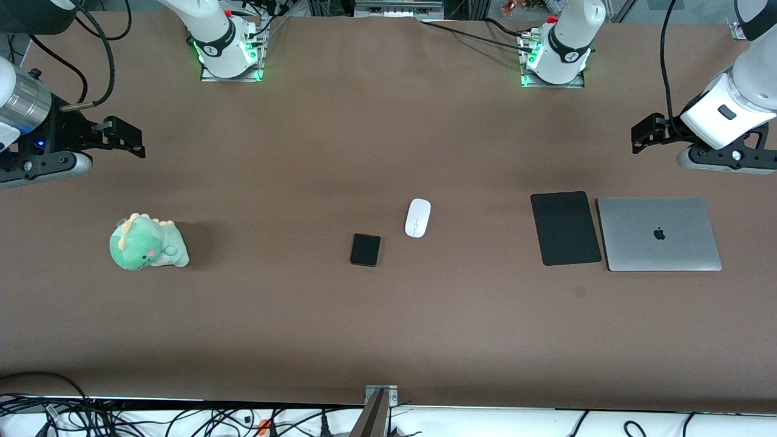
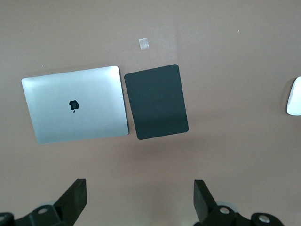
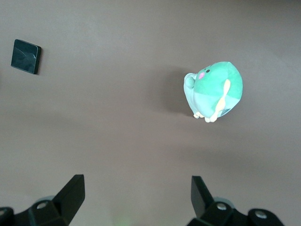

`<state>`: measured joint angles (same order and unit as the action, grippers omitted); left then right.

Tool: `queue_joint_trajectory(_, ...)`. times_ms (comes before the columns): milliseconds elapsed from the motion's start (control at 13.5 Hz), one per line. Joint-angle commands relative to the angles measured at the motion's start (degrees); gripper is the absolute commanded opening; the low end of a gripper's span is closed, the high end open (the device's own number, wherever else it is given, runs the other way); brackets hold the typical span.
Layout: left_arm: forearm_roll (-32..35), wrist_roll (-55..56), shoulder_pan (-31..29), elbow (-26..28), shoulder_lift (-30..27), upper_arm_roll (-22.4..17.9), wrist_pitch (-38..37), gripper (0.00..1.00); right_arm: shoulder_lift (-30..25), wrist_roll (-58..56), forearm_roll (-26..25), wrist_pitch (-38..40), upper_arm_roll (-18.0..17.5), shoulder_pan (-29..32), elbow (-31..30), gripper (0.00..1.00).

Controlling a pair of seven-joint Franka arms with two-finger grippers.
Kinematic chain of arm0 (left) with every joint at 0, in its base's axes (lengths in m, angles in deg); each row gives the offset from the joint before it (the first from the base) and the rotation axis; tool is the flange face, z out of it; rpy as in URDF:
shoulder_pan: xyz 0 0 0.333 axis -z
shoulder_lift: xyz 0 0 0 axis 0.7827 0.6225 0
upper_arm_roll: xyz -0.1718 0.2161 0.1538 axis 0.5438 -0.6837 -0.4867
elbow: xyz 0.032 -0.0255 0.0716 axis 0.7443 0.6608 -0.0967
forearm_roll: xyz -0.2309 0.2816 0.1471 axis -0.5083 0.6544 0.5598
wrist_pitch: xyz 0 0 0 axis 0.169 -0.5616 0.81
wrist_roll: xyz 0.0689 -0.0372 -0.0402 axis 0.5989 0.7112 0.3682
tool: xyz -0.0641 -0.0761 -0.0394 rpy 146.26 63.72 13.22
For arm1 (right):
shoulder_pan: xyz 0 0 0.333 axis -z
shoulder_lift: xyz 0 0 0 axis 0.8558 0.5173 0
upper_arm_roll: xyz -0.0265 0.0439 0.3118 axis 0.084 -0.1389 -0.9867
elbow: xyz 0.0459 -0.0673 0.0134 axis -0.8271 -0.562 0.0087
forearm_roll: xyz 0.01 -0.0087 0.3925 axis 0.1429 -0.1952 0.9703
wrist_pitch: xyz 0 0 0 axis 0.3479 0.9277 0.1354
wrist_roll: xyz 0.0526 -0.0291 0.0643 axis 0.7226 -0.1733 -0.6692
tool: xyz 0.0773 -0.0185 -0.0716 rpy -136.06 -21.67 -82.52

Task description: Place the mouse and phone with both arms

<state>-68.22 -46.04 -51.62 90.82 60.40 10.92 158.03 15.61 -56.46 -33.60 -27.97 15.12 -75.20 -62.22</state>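
The white mouse (image 1: 417, 217) lies near the table's middle; its edge also shows in the left wrist view (image 2: 294, 96). The black phone (image 1: 365, 249) lies beside it, a little nearer the front camera and toward the right arm's end; it also shows in the right wrist view (image 3: 26, 56). My left gripper (image 1: 643, 135) is open and empty, up in the air at the left arm's end, over bare table by the mouse pad. My right gripper (image 1: 124, 138) is open and empty, up in the air at the right arm's end. Both arms wait.
A black mouse pad (image 1: 565, 227) and a closed silver laptop (image 1: 659, 233) lie side by side toward the left arm's end, and show in the left wrist view too. A green plush dinosaur (image 1: 147, 243) sits toward the right arm's end.
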Motion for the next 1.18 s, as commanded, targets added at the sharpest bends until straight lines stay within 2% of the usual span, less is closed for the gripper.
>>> queue_joint_trajectory(0,-1.23,-1.32,-0.33,-1.82,0.65,-0.08,-1.59,1.00,-0.64,-0.62,-0.84,0.50,-0.34,0.09,-0.33,1.00)
queue_joint_trajectory(1108,-1.23,0.34,0.55,-1.82,0.65,0.36,-2.38,1.00,-0.64,-0.53,-0.84,0.50,-0.34,0.09,-0.33,1.00)
